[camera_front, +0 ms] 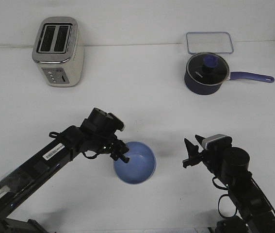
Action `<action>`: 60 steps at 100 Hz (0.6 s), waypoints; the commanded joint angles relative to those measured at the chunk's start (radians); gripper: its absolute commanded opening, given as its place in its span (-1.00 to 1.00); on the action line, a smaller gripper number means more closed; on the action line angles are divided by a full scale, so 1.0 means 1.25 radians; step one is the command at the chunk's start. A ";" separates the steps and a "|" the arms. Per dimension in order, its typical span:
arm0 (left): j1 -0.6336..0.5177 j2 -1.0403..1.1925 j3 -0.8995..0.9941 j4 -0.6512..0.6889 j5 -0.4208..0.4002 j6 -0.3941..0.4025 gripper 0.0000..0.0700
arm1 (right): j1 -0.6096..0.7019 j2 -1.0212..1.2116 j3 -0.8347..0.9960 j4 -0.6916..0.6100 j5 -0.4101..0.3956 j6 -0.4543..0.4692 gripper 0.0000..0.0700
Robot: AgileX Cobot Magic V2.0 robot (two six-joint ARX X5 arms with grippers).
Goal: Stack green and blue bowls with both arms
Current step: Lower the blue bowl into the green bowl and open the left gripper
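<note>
The light blue bowl (136,164) is held upright above the white table (142,107), near the front and a little left of centre. My left gripper (121,154) is at the bowl's left rim, its fingers pinching the edge, one tip reaching just inside. To the right of the bowl and apart from it, my right gripper (190,153) stands open with nothing between its fingers. The green bowl is not in view.
A silver toaster (58,51) stands at the back left. At the back right are a dark navy lidded saucepan (205,74) with a purple handle and, behind it, a clear rectangular container (209,41).
</note>
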 commanded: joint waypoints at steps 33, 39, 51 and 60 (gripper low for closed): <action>-0.029 0.038 0.014 0.011 0.002 0.022 0.04 | 0.001 0.004 0.007 0.008 -0.002 -0.001 -0.14; -0.030 0.038 0.015 0.012 0.005 0.021 0.12 | 0.001 0.004 0.007 0.008 -0.002 -0.001 -0.14; -0.023 0.027 0.029 0.011 -0.003 0.019 0.13 | 0.001 0.004 0.007 0.009 -0.001 -0.001 -0.14; 0.000 -0.005 0.047 0.016 -0.038 0.020 0.13 | 0.001 0.004 0.007 0.009 -0.001 -0.001 -0.14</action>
